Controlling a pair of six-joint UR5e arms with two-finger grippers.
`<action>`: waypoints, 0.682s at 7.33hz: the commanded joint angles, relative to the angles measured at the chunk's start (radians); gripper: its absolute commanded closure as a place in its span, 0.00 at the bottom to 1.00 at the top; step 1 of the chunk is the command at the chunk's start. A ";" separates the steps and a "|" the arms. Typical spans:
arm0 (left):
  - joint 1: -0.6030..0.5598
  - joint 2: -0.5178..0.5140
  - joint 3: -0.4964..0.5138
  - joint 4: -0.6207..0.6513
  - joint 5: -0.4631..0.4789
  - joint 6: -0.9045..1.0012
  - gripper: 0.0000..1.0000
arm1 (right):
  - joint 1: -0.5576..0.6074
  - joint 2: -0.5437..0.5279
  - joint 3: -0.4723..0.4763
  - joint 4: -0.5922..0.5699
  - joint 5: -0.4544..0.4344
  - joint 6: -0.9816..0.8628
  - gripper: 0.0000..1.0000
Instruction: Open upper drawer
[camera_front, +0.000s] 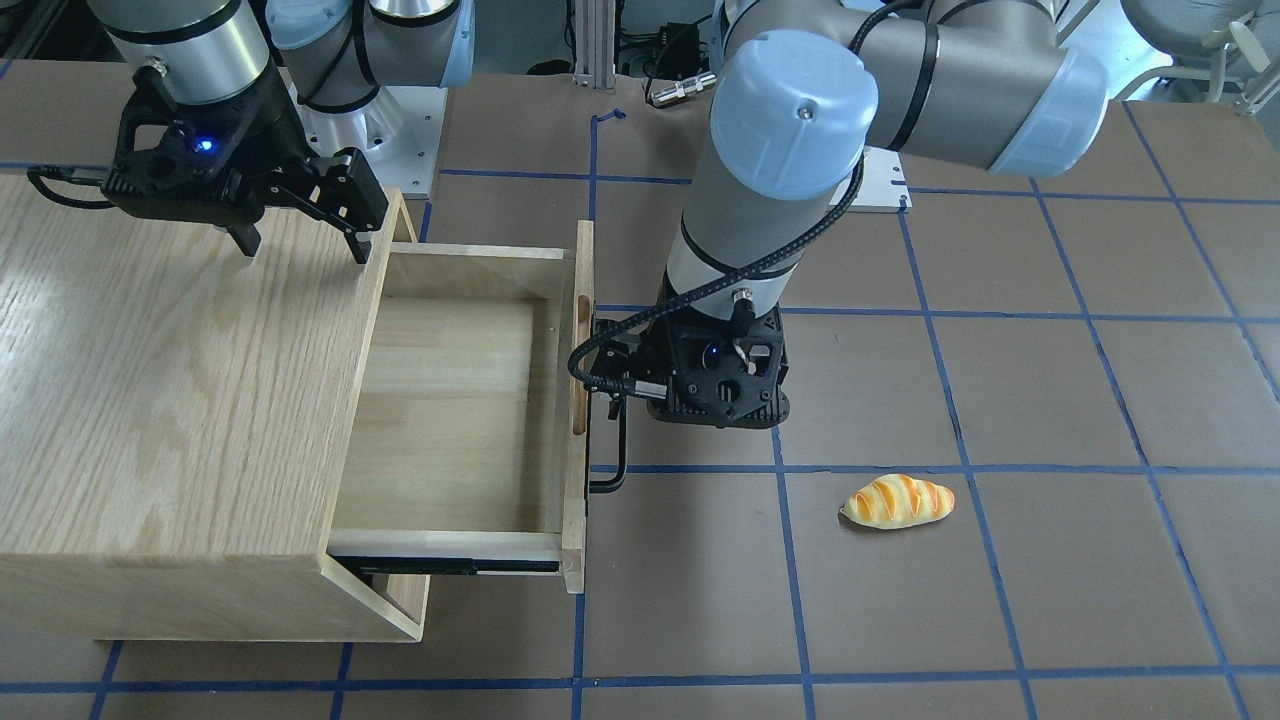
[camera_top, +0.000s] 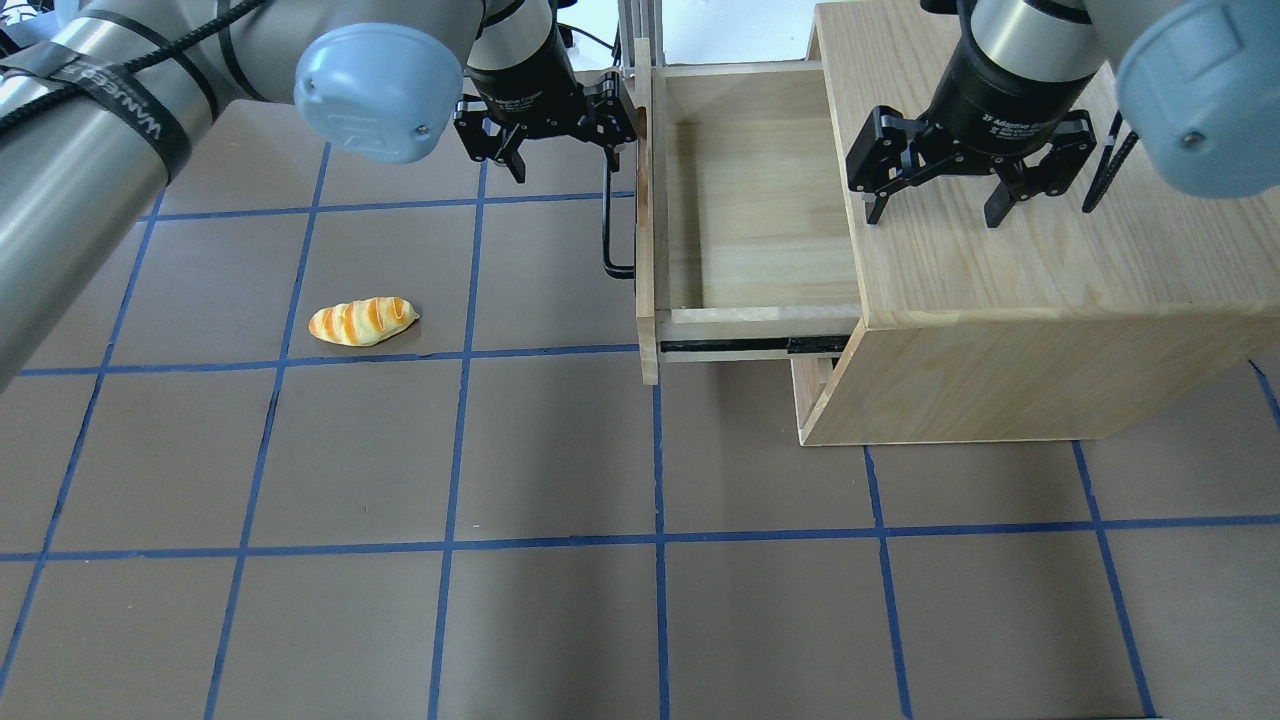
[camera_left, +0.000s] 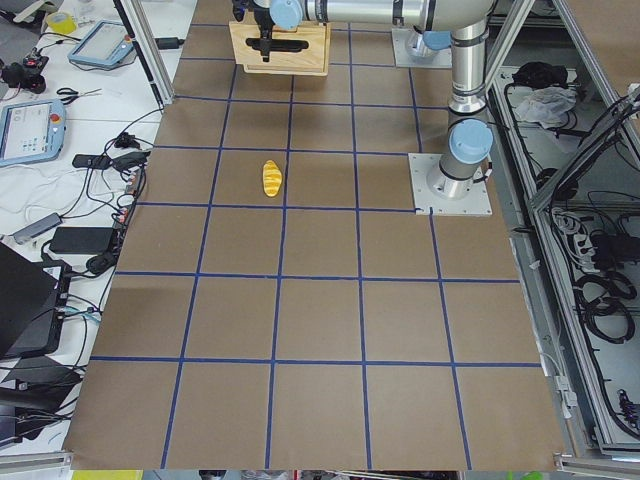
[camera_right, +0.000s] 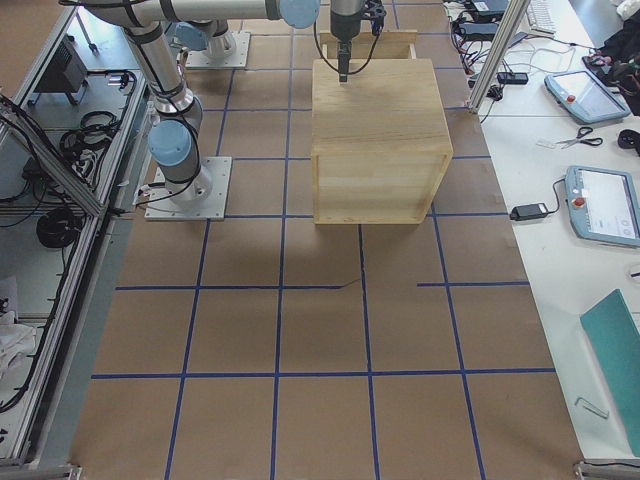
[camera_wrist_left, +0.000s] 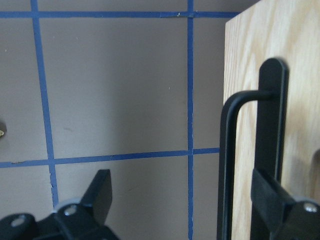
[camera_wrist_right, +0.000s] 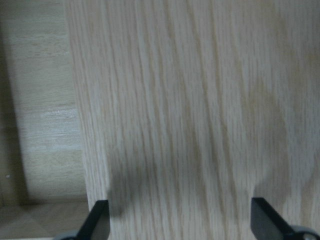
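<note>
The upper drawer (camera_front: 450, 400) is a shallow light-wood tray, pulled well out of the oak-grain cabinet (camera_front: 170, 380) and empty inside. It also shows in the overhead view (camera_top: 760, 190). Its front panel carries a black bar handle (camera_top: 610, 220) and an oblong slot (camera_front: 579, 365). My left gripper (camera_top: 565, 150) is open at the handle. In the left wrist view the handle bar (camera_wrist_left: 227, 165) runs between the spread fingers, close to the right finger (camera_wrist_left: 272, 200). My right gripper (camera_top: 932, 215) is open and empty just above the cabinet top (camera_top: 1050, 260).
A toy bread loaf (camera_top: 362, 320) lies on the brown table with blue tape lines, on the handle side of the drawer, about a tile away. The drawer's black slide rail (camera_top: 750, 346) shows at its near side.
</note>
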 joint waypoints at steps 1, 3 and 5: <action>0.006 0.040 0.061 -0.118 0.000 -0.002 0.00 | 0.000 0.000 0.000 0.000 0.000 0.000 0.00; 0.013 0.065 0.072 -0.161 0.005 0.000 0.00 | 0.000 0.000 0.000 0.000 0.000 0.000 0.00; 0.097 0.091 0.063 -0.166 0.013 0.047 0.00 | 0.000 0.000 0.000 0.000 0.002 0.000 0.00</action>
